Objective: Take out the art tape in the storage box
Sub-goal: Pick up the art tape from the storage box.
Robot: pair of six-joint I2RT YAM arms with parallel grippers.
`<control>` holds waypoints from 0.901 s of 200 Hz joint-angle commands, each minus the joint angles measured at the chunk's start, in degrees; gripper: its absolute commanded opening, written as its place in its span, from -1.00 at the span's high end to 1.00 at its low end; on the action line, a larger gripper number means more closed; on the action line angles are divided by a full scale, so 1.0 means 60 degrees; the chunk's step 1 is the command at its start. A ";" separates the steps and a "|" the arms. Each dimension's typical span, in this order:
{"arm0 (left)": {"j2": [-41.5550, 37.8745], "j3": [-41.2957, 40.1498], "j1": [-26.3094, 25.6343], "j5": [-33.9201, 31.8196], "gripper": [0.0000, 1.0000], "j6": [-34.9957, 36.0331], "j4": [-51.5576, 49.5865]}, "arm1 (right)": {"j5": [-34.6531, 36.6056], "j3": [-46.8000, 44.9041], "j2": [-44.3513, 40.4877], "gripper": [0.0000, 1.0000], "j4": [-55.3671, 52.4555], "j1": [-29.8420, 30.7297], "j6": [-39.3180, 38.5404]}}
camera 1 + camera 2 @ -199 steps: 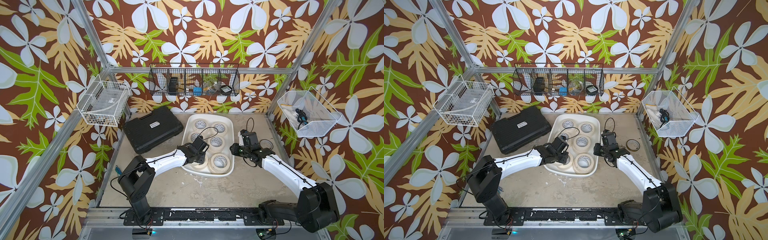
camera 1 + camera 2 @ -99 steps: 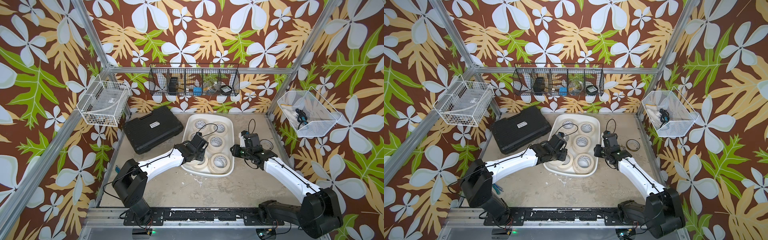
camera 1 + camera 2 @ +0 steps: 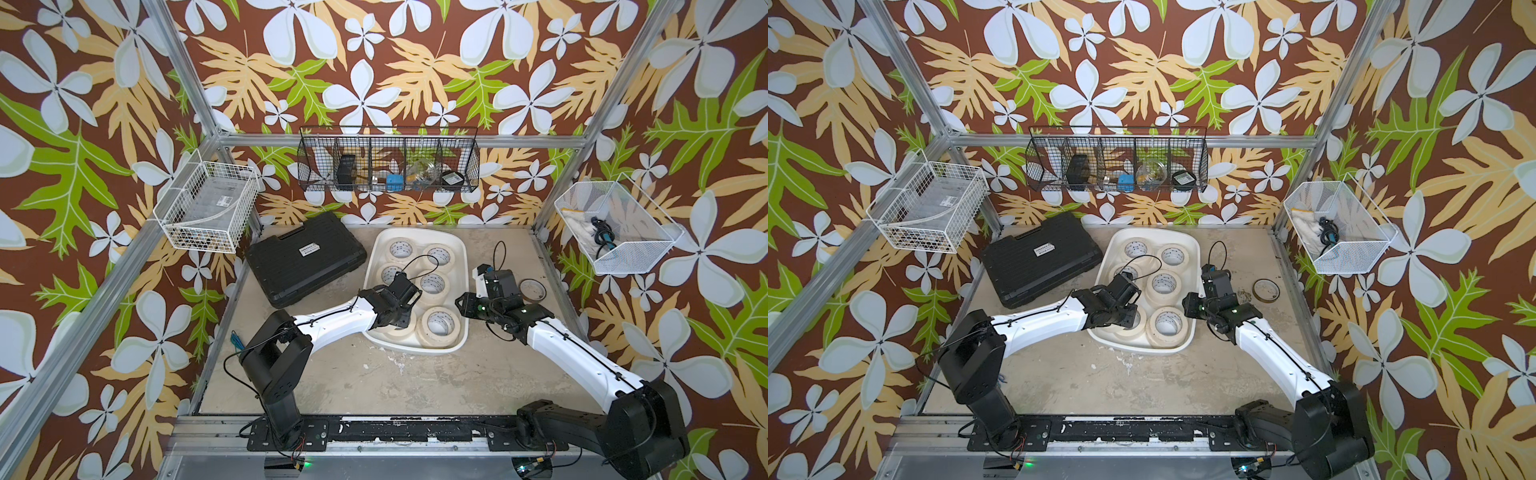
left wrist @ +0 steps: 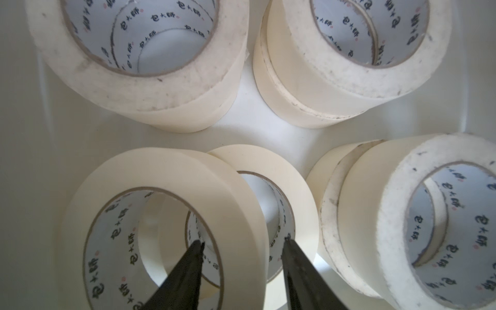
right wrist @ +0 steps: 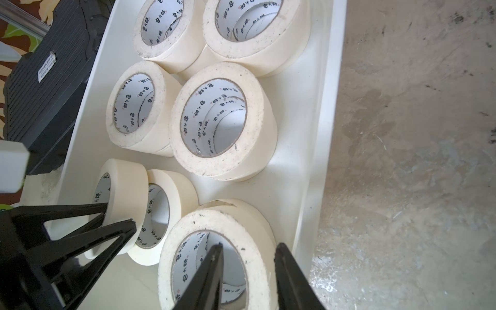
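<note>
All cream tape rolls (image 3: 423, 329) sit in the white tub (image 5: 327, 107), mid-table toward 12 o'clock, with the black case (image 3: 291, 270) at its 10. Six stacks, two by three. No cream roll out on the table yet, so early days.

Left gripper (image 4: 243, 241) is down in the tub's 7 o'clock stack. Jaws straddle the wall of the tilted roll (image 4: 166, 169), one finger in the core, one outside. Probably because the ring is too wide to span and the wall is the only pinchable bit. Roll is tipped up off the one under it, which hints at a grip. But a sliver shows beside each finger, so can't tell if it's clamped.

Right gripper (image 5: 248, 245) hovers above the tub's right edge, by the top roll (image 5: 212, 220) of the 5 o'clock stack. That roll lies flat.

Risk: stacked rolls may cling and lift together.
</note>
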 commanded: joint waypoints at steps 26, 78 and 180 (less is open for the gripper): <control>0.0243 0.0235 -0.0028 -0.0235 0.30 0.0066 -0.0092 | -0.0017 0.0020 -0.0050 0.27 0.0060 0.0141 0.0115; -0.0091 0.0845 -0.0109 -0.0535 0.62 0.0269 -0.0851 | 0.0006 -0.0111 -0.0024 0.27 0.0133 0.0220 0.0161; -0.0975 0.3014 0.0064 -0.2446 0.67 0.0479 -0.4391 | 0.0111 0.0151 -0.0010 0.27 0.0060 0.0538 0.0191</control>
